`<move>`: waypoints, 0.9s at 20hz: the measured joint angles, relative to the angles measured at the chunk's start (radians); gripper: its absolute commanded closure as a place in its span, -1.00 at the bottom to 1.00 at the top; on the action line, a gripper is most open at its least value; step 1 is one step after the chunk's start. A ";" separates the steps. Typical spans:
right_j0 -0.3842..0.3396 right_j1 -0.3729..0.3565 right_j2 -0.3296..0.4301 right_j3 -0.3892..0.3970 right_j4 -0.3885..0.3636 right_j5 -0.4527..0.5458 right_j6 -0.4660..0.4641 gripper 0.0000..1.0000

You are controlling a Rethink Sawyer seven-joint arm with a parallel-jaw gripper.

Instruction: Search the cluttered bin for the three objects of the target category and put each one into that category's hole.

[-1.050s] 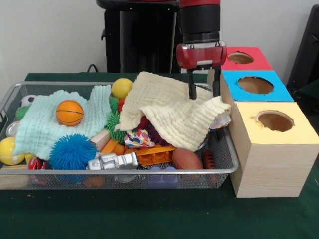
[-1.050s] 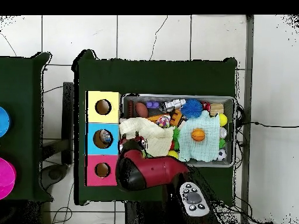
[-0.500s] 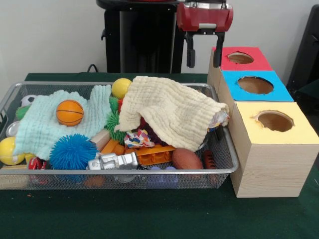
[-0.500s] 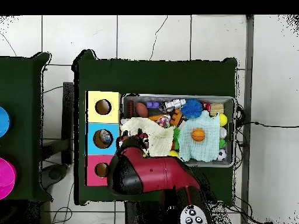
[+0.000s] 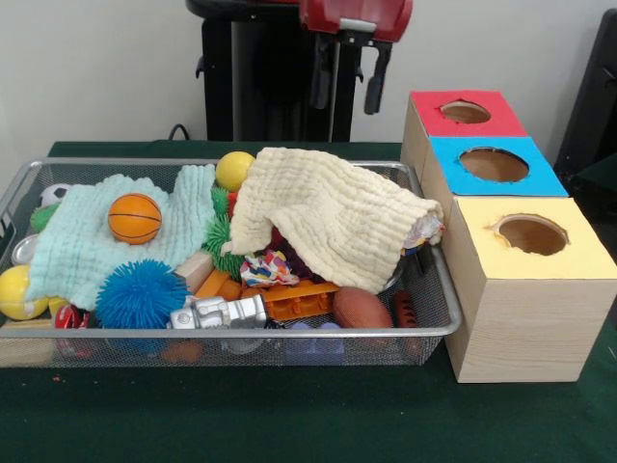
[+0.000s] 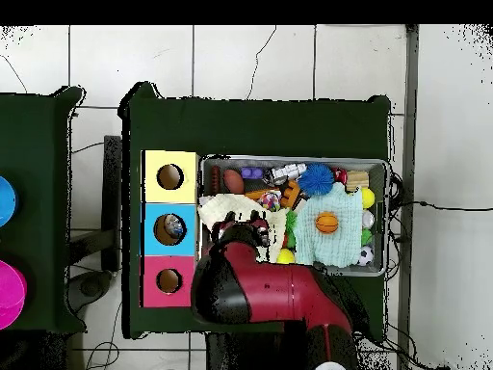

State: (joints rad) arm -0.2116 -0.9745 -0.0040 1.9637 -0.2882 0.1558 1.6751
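Note:
My gripper (image 5: 345,96) hangs high above the back rim of the wire bin (image 5: 222,333), open and holding nothing. Below it a cream cloth (image 5: 328,214) lies draped over the bin's right half and hides the toys beneath. In the overhead view the red arm (image 6: 255,289) covers the bin's near edge beside the cream cloth (image 6: 229,206). An orange basketball (image 5: 135,217) rests on a mint cloth (image 5: 82,246). A blue spiky ball (image 5: 142,292), a yellow ball (image 5: 235,170), a brown football (image 5: 362,307) and a silver robot toy (image 5: 220,312) lie uncovered.
Three wooden boxes stand right of the bin, with a red-topped hole (image 5: 466,112), a blue-topped hole (image 5: 494,164) and a yellow-topped hole (image 5: 532,234). In the overhead view something lies in the blue box's hole (image 6: 172,227). A second yellow ball (image 5: 14,289) sits at the bin's left end.
The gripper let go of the cream cloth, which dropped back flat over the toys. It rose out of the bin and shifted left in the front view.

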 measured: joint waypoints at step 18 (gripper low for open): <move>-0.104 0.112 -0.145 -0.034 -0.081 -0.111 0.000 -1.00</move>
State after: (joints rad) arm -0.3155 -0.8623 -0.1488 1.9297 -0.3690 0.0452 1.6751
